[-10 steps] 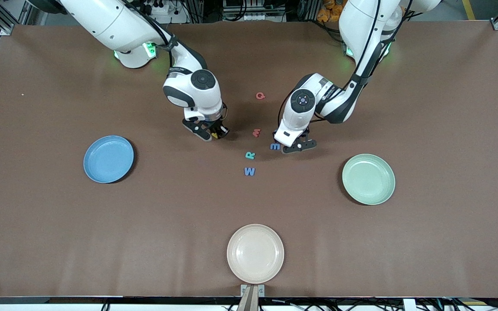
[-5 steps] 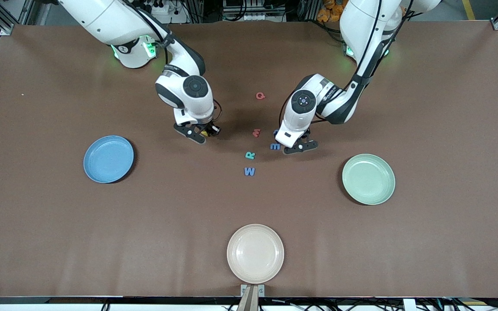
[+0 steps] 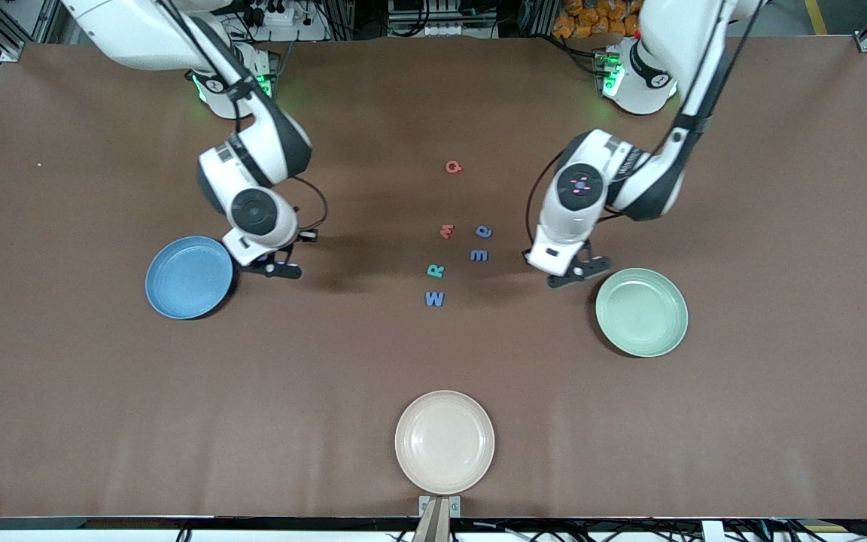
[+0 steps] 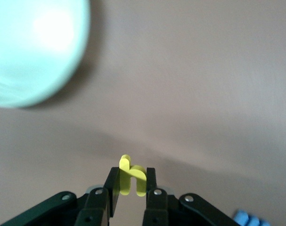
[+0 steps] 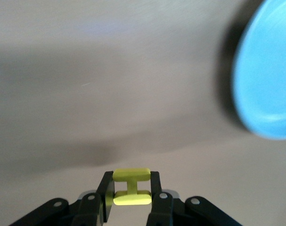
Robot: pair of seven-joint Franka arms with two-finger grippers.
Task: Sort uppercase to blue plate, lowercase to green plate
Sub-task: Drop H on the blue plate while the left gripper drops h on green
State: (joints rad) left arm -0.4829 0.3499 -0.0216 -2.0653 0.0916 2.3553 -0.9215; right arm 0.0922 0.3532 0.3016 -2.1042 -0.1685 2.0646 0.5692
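Now both claws moved w/ letters: left claw [image 3: 570,275] toward green plate [image 3: 642,312], right claw [image 3: 272,263] by blue plate [image 3: 188,277].

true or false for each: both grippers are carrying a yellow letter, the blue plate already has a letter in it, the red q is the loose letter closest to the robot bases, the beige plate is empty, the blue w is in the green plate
1. Both grippers hold a yellow letter: true. The right gripper is shut on the yellow H; the left gripper is shut on the yellow h.
2. The blue plate has a letter in it: false, it holds nothing.
3. The red Q lies nearest the bases: true.
4. The beige plate is empty: true.
5. The blue W is in the green plate: false, it lies on the table, and the plate is empty.
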